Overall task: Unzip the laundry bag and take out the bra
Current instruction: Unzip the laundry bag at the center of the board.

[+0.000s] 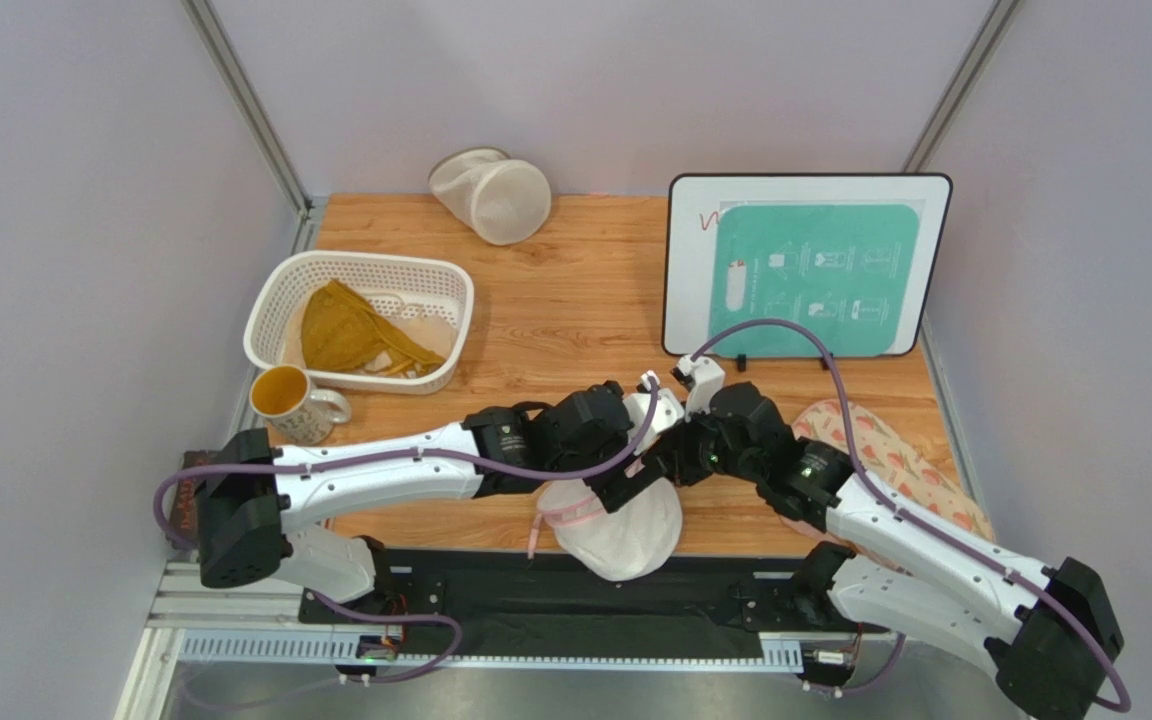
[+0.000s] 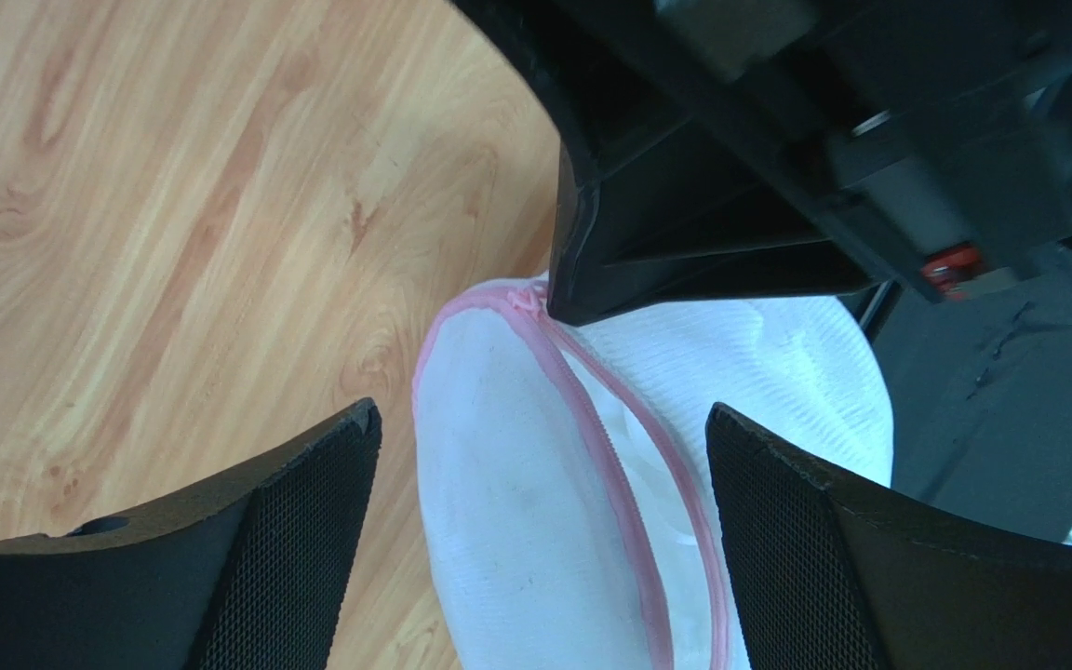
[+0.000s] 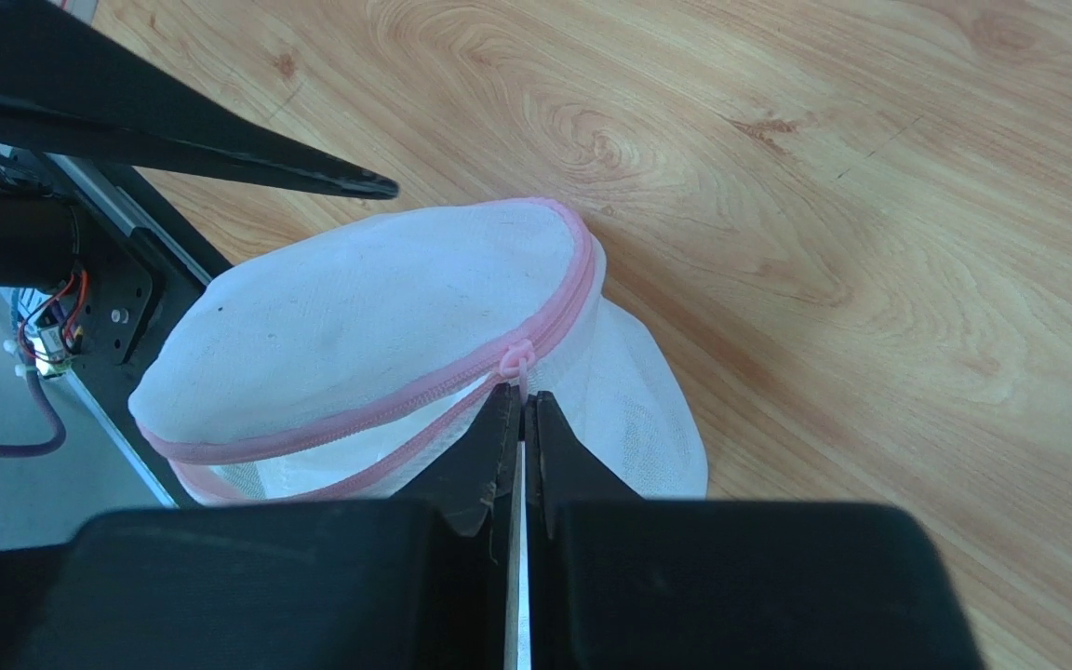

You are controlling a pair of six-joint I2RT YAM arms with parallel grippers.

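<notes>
The laundry bag point(image 1: 620, 533), a white mesh dome with pink zipper trim, lies at the table's near edge, partly over it. It also shows in the left wrist view point(image 2: 528, 489) and the right wrist view point(image 3: 346, 307). My right gripper point(image 3: 522, 398) is shut on the pink zipper pull point(image 3: 514, 360); the two zipper tapes part behind it. My left gripper point(image 2: 539, 419) is open just above the bag, its jaws straddling the zipper without touching. Both grippers meet over the bag in the top view point(image 1: 654, 468). The bra is not distinctly visible; only white fabric shows in the gap.
A white basket point(image 1: 279, 293) with a mustard garment stands at the left, a mug point(image 1: 285, 393) in front of it. A cream cylindrical mesh bag point(image 1: 495, 195) lies at the back. An instruction board point(image 1: 808, 263) lies at the right, a pink patterned cloth point(image 1: 898, 450) under the right arm.
</notes>
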